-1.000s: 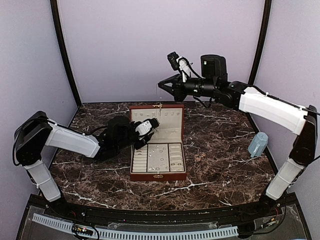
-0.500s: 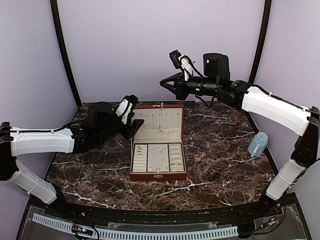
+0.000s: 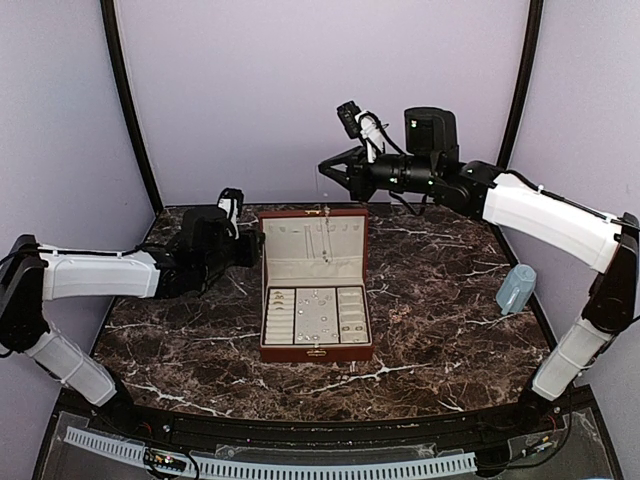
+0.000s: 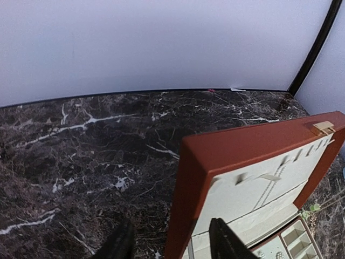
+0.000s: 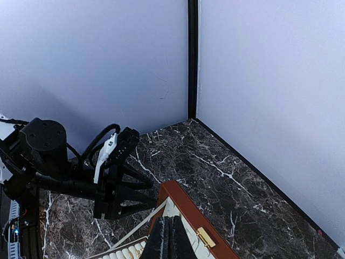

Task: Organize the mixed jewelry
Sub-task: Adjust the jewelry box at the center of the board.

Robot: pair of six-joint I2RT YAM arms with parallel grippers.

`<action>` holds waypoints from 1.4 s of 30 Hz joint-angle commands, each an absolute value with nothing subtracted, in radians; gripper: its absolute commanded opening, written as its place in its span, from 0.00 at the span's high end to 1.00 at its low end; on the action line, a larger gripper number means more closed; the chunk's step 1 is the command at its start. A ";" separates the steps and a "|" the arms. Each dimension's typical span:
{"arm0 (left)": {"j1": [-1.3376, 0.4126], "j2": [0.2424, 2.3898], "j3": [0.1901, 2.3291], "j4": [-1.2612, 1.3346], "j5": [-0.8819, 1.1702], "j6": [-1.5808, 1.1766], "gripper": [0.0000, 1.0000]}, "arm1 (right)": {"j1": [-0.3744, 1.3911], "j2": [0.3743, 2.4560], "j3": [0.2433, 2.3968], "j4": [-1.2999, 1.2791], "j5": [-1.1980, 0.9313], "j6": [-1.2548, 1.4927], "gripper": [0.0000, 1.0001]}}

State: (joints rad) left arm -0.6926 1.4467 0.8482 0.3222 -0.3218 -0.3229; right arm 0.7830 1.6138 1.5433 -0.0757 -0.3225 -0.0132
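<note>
Jewelry: tiny, light, slippery, and chains likely tangle. Lies in box on surface. Pinch one piece at rim. Left gripper half open, empty, beside lid. Right gripper closed, high above lid.

Left end effector near open box lid

A smooth, faintly sheened reddish-brown jewelry box with matt cream fabric-like lining and a brass-coloured metal clasp holds glinting silvery jewelry on a polished, white-veined dark marble-patterned tabletop, before matt lilac walls.
</note>
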 commanded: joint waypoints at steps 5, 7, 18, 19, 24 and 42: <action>-0.684 1.520 0.879 0.427 -0.333 -0.277 0.80 | 0.795 1.568 1.501 -0.034 -0.300 0.029 1.00; -0.683 1.529 0.884 0.439 -0.323 -0.254 0.84 | 0.795 1.563 1.493 -0.032 -0.297 0.034 1.00; -0.652 1.607 0.926 0.492 -0.206 -0.134 1.00 | 0.801 1.525 1.461 -0.031 -0.276 0.055 1.00; -0.648 1.615 0.928 0.513 -0.185 -0.121 1.00 | 0.803 1.520 1.460 -0.034 -0.270 0.054 1.00; -0.630 1.666 0.977 0.523 0.001 -0.026 1.00 | 0.816 1.505 1.460 -0.056 -0.241 0.050 1.00; -0.669 1.493 0.860 0.498 0.047 0.074 0.35 | 0.868 1.469 1.441 -0.080 -0.159 0.044 1.00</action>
State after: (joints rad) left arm -0.6350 1.5913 0.9215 0.4992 0.0158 -0.0132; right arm 0.8570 1.5017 1.4612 -0.1059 -0.1776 0.0406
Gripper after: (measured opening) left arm 0.638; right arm 0.005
